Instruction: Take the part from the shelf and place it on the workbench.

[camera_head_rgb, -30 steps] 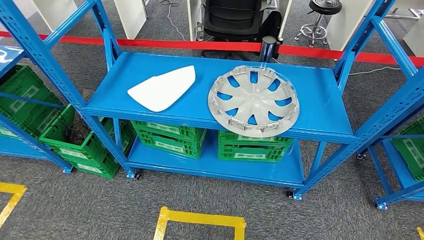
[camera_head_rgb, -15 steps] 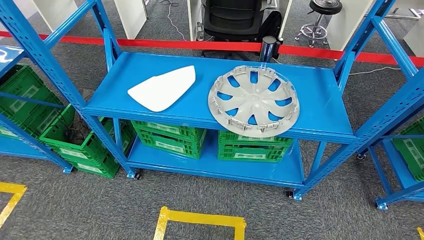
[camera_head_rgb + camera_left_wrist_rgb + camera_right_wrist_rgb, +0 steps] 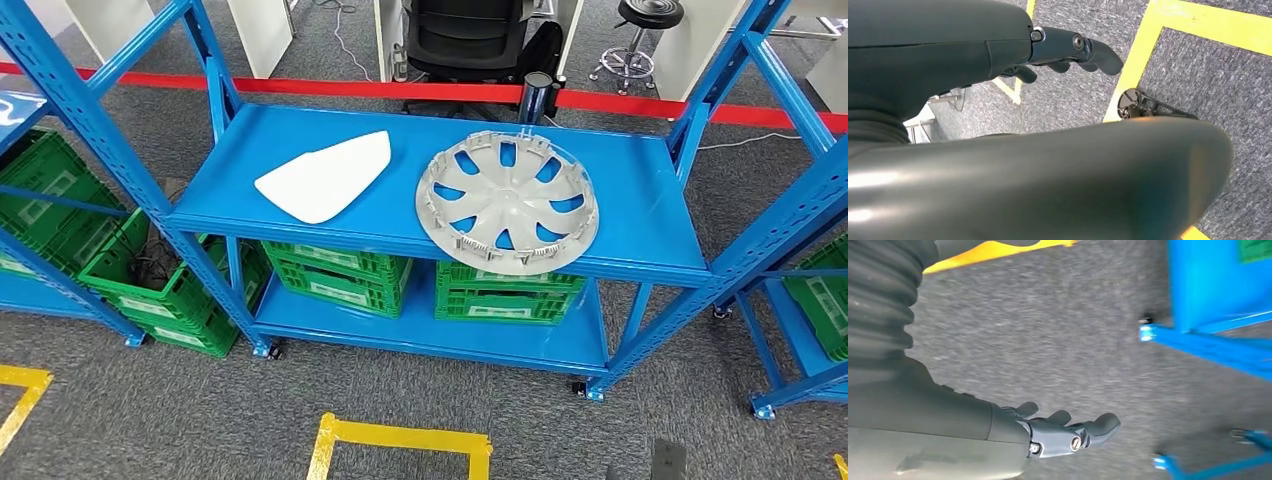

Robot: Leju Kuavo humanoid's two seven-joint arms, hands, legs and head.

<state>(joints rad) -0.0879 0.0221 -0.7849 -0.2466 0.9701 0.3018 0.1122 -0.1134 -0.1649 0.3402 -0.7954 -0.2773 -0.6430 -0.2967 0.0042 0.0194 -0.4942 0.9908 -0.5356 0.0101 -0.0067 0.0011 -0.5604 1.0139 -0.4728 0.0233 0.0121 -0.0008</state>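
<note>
Movement is confined to the near right edge of the head view, where a dark part of the right hand (image 3: 668, 461) has risen into sight; the shelf (image 3: 640, 200) and its load are unchanged. The wheel cover (image 3: 507, 203) lies flat on the right of the upper shelf, the white panel (image 3: 325, 177) to its left. Both hands are empty, fingers (image 3: 1098, 426) loosely extended; the left hand (image 3: 1068, 50) hangs over carpet. A reach appears to be starting.

Head view evenly lit and sharp, soft shadows beneath the shelf (image 3: 440, 180). Right wrist view motion-blurred. Left wrist foreground defocused, faint glare.
</note>
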